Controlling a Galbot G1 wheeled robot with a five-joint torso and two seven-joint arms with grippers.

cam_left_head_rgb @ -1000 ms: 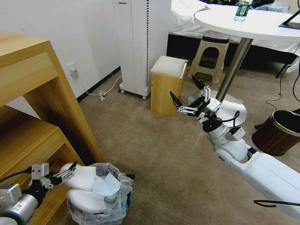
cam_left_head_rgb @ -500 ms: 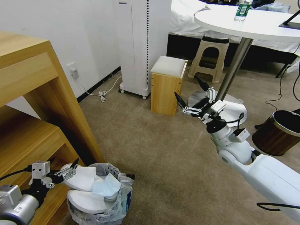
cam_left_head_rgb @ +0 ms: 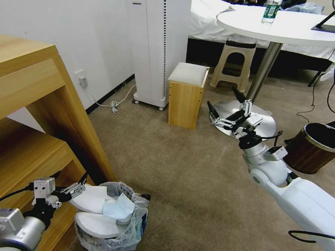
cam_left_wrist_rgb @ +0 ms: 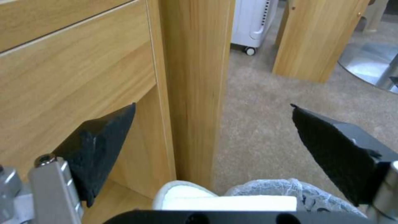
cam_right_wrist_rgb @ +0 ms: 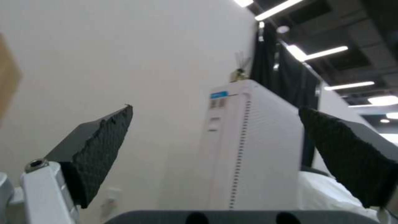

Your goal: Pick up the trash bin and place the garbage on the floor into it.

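The trash bin [cam_left_head_rgb: 134, 226], black with a crinkly clear bag, stands on the beige floor [cam_left_head_rgb: 181, 174] at the foot of the wooden shelf. White slippers [cam_left_head_rgb: 92, 198] and a light-blue mask [cam_left_head_rgb: 118, 208] fill its top. My left gripper [cam_left_head_rgb: 69, 176] is open just above the bin's near-left rim, next to the upper slipper and touching nothing. The left wrist view has the open left gripper [cam_left_wrist_rgb: 212, 107] over a slipper [cam_left_wrist_rgb: 186, 196] and the bag's edge [cam_left_wrist_rgb: 290, 189]. My right gripper [cam_left_head_rgb: 222, 97] hangs open and empty in the air by the table base, and the same right gripper [cam_right_wrist_rgb: 213, 107] faces the white tower.
The wooden shelf [cam_left_head_rgb: 35, 104] crowds the bin's left side. A white tower unit [cam_left_head_rgb: 157, 52], a wooden stool [cam_left_head_rgb: 186, 94], a plastic stool [cam_left_head_rgb: 233, 62] and a round table's metal base [cam_left_head_rgb: 268, 125] stand further off. A brown metal-rimmed bin [cam_left_head_rgb: 310, 146] is at right. Open carpet lies between.
My right arm has swung to the right, carrying its open gripper from beside the wooden stool to over the table base. The left gripper has barely shifted by the bin.
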